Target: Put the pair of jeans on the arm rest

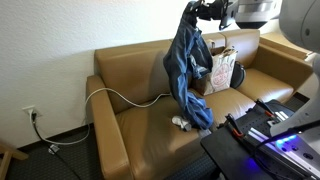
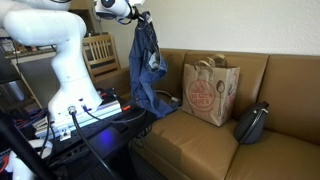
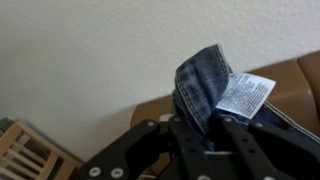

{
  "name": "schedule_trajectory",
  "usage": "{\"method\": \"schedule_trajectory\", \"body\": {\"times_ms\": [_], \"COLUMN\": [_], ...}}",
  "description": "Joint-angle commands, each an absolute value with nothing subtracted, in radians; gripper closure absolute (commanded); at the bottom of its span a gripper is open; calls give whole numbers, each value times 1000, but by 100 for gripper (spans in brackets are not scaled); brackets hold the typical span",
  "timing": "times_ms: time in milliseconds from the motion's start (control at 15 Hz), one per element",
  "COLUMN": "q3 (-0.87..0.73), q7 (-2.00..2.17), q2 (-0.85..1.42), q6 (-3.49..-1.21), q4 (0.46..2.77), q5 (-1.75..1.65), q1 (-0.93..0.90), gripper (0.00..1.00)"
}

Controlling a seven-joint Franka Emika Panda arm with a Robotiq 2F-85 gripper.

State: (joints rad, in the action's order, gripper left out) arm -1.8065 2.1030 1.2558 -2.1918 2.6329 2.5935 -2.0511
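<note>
The pair of jeans hangs full length from my gripper, high above the sofa seat, with its lower end close to the cushion. In both exterior views the blue denim dangles straight down from the gripper. The wrist view has the gripper shut on a fold of the jeans, with a white care label sticking out beside it. The arm rest, broad tan leather, is at the sofa's left end, well left of the hanging jeans, with a white cable running over it.
A paper bag and a dark bag stand on the seat right of the jeans. A white cable runs across the left cushion. A small white-grey cloth lump lies below the jeans. A wooden chair stands behind.
</note>
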Motion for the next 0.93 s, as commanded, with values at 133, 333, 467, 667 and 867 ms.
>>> {"method": "schedule_trajectory", "body": {"times_ms": [133,333,467,667,867], "q3": [-1751,-1667,-1599,-1590,-1612], "q7": [1953,1882,1813,1707,1616], "q2": [1044,903,811,662,527], "q6": [-2248,-2100,-2080,-2058,-2019], "q4": [2609,2559,2522,2504,2506], "q5": [2578,2603,2620,2562,2473], "q1": [-2053,-1969,-1969,-2018,-2067], "gripper": [94,94,94,94,94]}}
